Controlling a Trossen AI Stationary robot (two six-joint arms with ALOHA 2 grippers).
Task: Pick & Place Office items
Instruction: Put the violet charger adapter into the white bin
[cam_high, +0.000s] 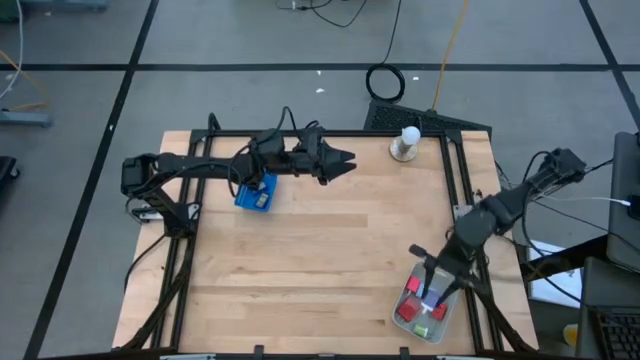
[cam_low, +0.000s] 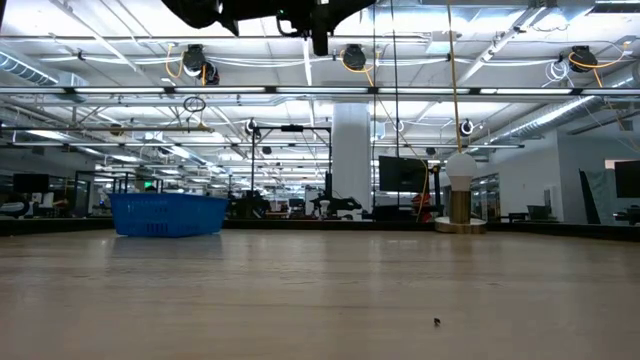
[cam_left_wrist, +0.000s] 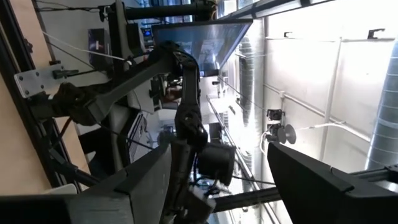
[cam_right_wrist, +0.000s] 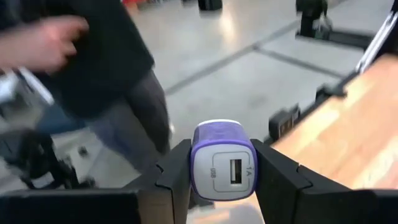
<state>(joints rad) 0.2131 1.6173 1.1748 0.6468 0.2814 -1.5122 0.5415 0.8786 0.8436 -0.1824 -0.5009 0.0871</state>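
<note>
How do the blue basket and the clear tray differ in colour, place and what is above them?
The basket is solid blue; the tray is see-through. The basket stands at the table's far left; the tray sits at its near right corner. The left tool is raised high, past the basket and pointing away from it; the right tool is over the tray, gripping a purple USB charger. The tray shows red and green pieces. Both are small containers on the wooden table.
</note>
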